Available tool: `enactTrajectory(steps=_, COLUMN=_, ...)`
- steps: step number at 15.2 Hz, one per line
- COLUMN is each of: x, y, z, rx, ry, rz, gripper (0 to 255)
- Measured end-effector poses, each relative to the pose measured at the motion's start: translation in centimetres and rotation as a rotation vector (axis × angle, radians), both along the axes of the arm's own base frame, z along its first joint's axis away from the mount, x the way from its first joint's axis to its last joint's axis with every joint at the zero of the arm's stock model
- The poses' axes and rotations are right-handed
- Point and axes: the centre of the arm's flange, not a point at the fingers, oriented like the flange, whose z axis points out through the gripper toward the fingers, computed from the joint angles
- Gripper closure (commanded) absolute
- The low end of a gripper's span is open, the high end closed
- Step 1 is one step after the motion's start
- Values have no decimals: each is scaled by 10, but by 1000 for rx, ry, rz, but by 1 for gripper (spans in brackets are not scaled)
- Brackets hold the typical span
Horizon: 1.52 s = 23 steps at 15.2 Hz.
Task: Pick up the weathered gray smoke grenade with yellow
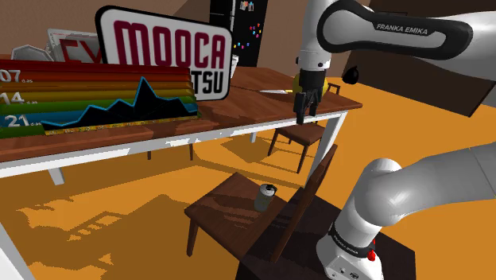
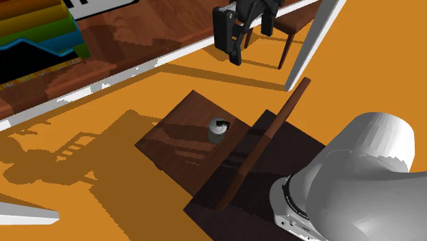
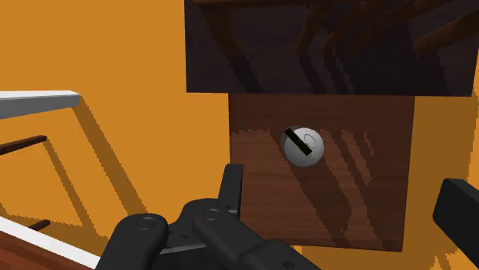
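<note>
Orange floor [image 1: 143,254] lies under a dark wooden chair [image 1: 226,211] in the shoulder view. The grey grenade [image 1: 265,196] stands upright on the seat, well below the gripper [image 1: 304,110]. In the second exterior view the grenade [image 2: 218,129] again sits below the gripper [image 2: 250,41], untouched. In the wrist view the black fingers [image 3: 232,188] stand apart and empty, with the grenade [image 3: 303,146] ahead between them.

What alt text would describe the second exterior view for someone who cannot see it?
A small grey canister stands upright on a dark wooden chair seat over an orange floor. The black gripper hangs open higher up, apart from it, near the table edge.
</note>
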Motion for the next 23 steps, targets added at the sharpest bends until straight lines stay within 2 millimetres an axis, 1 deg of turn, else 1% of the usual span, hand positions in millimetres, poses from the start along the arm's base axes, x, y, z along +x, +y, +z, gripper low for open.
enactTrajectory(steps=1, x=0, y=0, z=0, rx=0, ry=0, rz=0, gripper=0)
enactTrajectory(steps=2, x=1, y=0, z=-7, rx=2, ry=-3, rz=1, gripper=0)
enactTrajectory(steps=4, x=2, y=-3, z=-27, rx=9, ry=-13, rz=3, gripper=0)
enactTrajectory(steps=5, x=5, y=0, z=-37, rx=13, ry=-19, rz=5, gripper=0)
enactTrajectory(steps=6, x=5, y=-2, z=-47, rx=17, ry=-26, rz=6, gripper=0)
enactTrajectory(steps=7, x=5, y=-4, z=-63, rx=22, ry=-31, rz=7, gripper=0)
enactTrajectory(steps=12, x=16, y=-11, z=-128, rx=44, ry=-65, rz=15, gripper=0)
enactTrajectory(steps=14, x=16, y=-7, z=-153, rx=53, ry=-80, rz=18, gripper=0)
enactTrajectory(steps=17, x=21, y=-12, z=-191, rx=67, ry=-100, rz=23, gripper=0)
enactTrajectory(steps=19, x=27, y=-8, z=-218, rx=76, ry=-113, rz=26, gripper=0)
enactTrajectory(steps=20, x=29, y=-11, z=-232, rx=80, ry=-119, rz=28, gripper=0)
enactTrajectory(steps=22, x=33, y=-8, z=-253, rx=90, ry=-134, rz=31, gripper=0)
enactTrajectory(steps=23, x=35, y=-5, z=-268, rx=95, ry=-139, rz=33, gripper=0)
